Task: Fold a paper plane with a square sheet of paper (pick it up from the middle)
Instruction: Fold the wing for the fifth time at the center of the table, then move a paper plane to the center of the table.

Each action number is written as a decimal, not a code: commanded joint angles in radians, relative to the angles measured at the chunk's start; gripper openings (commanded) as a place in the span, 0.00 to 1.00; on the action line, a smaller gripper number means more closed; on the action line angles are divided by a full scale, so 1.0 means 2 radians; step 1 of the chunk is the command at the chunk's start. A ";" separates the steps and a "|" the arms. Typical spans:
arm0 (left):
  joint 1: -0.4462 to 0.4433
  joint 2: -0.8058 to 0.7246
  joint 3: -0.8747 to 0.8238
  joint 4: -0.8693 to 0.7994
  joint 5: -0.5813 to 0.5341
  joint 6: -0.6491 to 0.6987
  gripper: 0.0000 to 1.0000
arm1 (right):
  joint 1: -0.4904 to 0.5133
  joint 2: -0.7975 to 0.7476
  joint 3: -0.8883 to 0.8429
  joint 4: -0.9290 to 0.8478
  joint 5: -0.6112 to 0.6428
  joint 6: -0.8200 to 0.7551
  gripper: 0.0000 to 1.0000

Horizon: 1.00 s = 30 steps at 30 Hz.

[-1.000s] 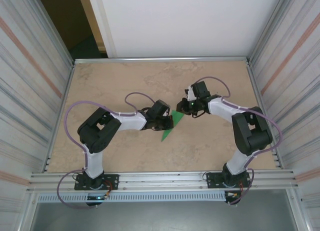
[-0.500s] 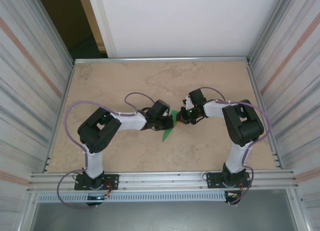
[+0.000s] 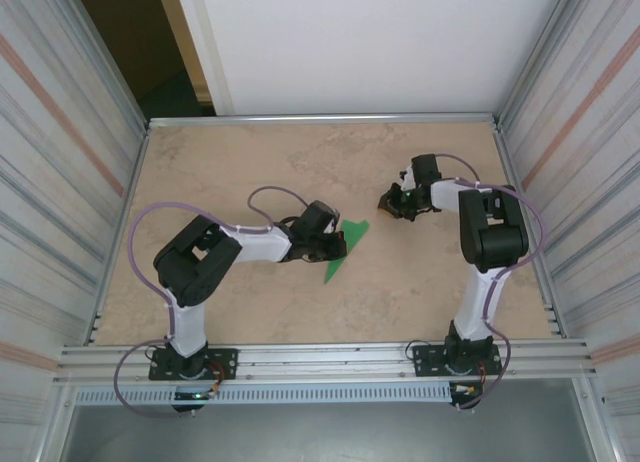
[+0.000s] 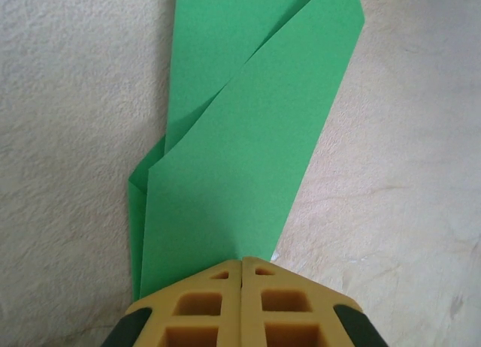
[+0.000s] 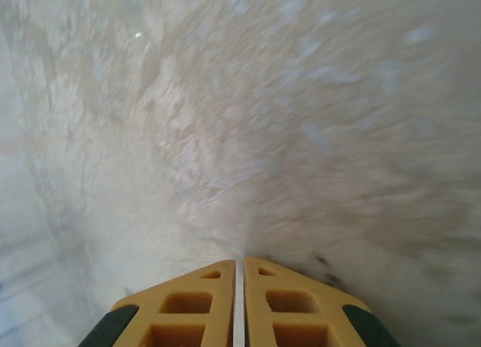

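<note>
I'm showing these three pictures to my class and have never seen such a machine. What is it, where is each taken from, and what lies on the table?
Two robot arms, the left arm and the right arm, are bolted at the near edge of a table. One picture looks down from above; the others come from a camera on each wrist. The green paper, folded long and pointed, lies there. The left end effector is shut, its tips on the paper's end. The right end effector is shut and empty, apart from the paper.

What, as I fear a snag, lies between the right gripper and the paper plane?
Bare table between right gripper and paper plane, per top view.
</note>
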 commanded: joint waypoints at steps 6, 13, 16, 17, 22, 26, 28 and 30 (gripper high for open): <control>0.008 -0.103 0.044 -0.095 0.011 0.053 0.28 | 0.046 -0.166 -0.031 -0.098 0.111 -0.006 0.34; 0.077 -0.241 -0.056 -0.132 -0.047 0.046 0.52 | 0.147 -0.228 -0.050 -0.165 0.239 0.052 0.55; 0.113 -0.292 -0.102 -0.160 -0.080 0.045 0.62 | 0.207 -0.219 -0.038 -0.196 0.293 0.098 0.61; 0.122 -0.306 -0.114 -0.167 -0.091 0.046 0.65 | 0.224 -0.212 -0.033 -0.204 0.306 0.116 0.63; 0.162 -0.346 -0.154 -0.192 -0.120 0.062 0.79 | 0.290 -0.145 0.018 -0.240 0.354 0.180 0.69; 0.167 -0.355 -0.160 -0.206 -0.142 0.073 0.90 | 0.313 -0.073 0.078 -0.278 0.365 0.201 0.69; 0.167 -0.355 -0.161 -0.210 -0.145 0.078 0.91 | 0.316 -0.046 0.096 -0.282 0.355 0.207 0.69; 0.168 -0.354 -0.165 -0.208 -0.143 0.080 0.92 | 0.319 -0.031 0.103 -0.283 0.353 0.217 0.68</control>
